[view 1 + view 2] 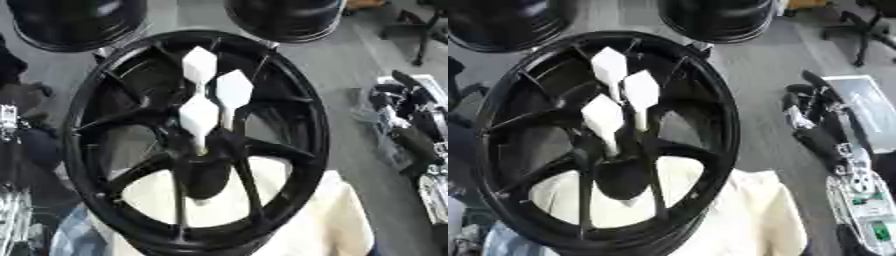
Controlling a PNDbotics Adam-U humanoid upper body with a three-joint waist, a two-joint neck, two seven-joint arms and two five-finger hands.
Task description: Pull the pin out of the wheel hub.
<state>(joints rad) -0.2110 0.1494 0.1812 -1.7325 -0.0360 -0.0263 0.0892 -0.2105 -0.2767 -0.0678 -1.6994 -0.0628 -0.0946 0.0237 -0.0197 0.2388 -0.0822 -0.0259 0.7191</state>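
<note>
Evidently staged for an easy reach: large black alloy wheel hub with thin spokes (197,145) propped upright on a cream cloth-covered support (328,220), open face tilted toward the head camera. Three white pins with faceted diamond-shaped heads (199,116) seated near the hub's centre, stems down among the spokes, heads up and clear of the rim, so presumably set there to be gripped from above. All three in place; none pulled yet. Right hand (820,127) well apart from the wheel at the right side, black fingers relaxed and fairly straight, holding nothing, seemingly waiting before the reach. Left hand not clearly seen; only dark and silver shapes at the left edge, so cannot tell its fingers. Two more dark wheels (79,22) lying beyond, apparently spare.
</note>
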